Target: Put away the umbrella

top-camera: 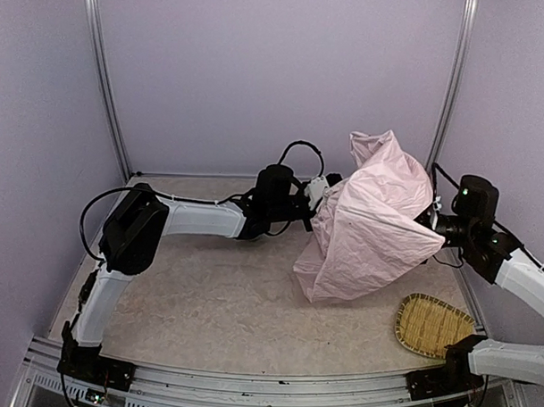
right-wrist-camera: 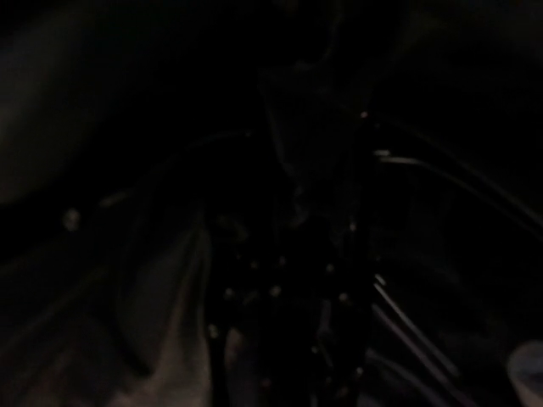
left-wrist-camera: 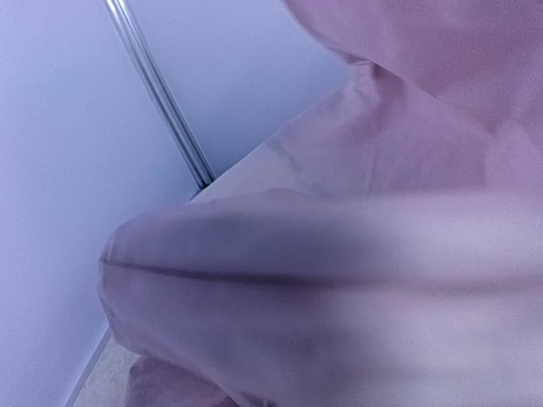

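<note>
The umbrella (top-camera: 374,225) hangs half collapsed above the table's right middle, its pale pink fabric loose and crumpled. My left gripper (top-camera: 321,192) is pressed against the canopy's left upper side. Its fingers are hidden by the fabric. In the left wrist view pink fabric (left-wrist-camera: 356,280) covers the right and lower part of the frame and no fingers show. My right arm's wrist (top-camera: 452,226) reaches into the canopy from the right, and its gripper is hidden under the fabric. The right wrist view is nearly black, showing only dark lining and thin ribs (right-wrist-camera: 441,182). Shaft and handle are hidden.
A woven bamboo tray (top-camera: 433,323) lies on the table at the front right, under the right arm. Metal frame posts stand at the back left (top-camera: 105,82) and back right (top-camera: 455,76). One post shows in the left wrist view (left-wrist-camera: 161,97).
</note>
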Action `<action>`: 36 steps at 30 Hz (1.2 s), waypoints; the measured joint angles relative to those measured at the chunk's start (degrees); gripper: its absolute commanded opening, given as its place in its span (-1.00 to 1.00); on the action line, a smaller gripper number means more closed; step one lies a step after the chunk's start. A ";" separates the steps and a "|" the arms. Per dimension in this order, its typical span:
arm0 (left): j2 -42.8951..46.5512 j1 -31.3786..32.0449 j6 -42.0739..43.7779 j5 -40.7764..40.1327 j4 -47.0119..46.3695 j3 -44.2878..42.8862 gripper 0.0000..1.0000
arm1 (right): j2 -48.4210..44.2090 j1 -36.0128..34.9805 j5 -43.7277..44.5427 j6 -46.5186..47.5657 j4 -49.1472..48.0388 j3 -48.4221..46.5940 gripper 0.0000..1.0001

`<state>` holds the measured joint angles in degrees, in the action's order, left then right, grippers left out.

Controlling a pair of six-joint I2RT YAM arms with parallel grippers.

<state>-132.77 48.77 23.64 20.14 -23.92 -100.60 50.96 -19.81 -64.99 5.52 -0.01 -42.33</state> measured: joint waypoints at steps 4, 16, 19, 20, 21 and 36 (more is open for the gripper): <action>-5.22 -0.17 -1.51 -2.62 -0.63 -5.92 -1.00 | 6.16 -5.49 3.15 -5.86 -8.83 5.55 -1.00; -7.21 -1.79 -4.74 -7.43 -7.04 -1.29 -0.96 | 26.34 -9.35 7.02 -14.71 -22.69 15.58 -1.00; -7.23 -2.27 -5.64 -9.14 -7.89 -0.26 -0.19 | 31.50 -9.38 7.78 -16.20 -25.03 15.50 -1.00; -7.23 -2.36 -5.97 -10.36 -8.44 0.11 0.15 | 33.51 -9.40 7.63 -16.85 -25.49 15.37 -1.00; -7.23 -2.51 -6.51 -11.82 -8.94 0.28 0.34 | 35.58 -9.53 7.43 -17.49 -25.66 15.34 -1.00; 0.09 -6.62 -17.14 -38.47 3.08 -4.35 0.96 | 49.44 -5.97 2.14 -22.36 -27.52 12.79 -1.00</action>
<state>-132.68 42.15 6.50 -18.33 -20.84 -104.95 100.40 -25.78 -62.85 -16.84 -27.53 -29.54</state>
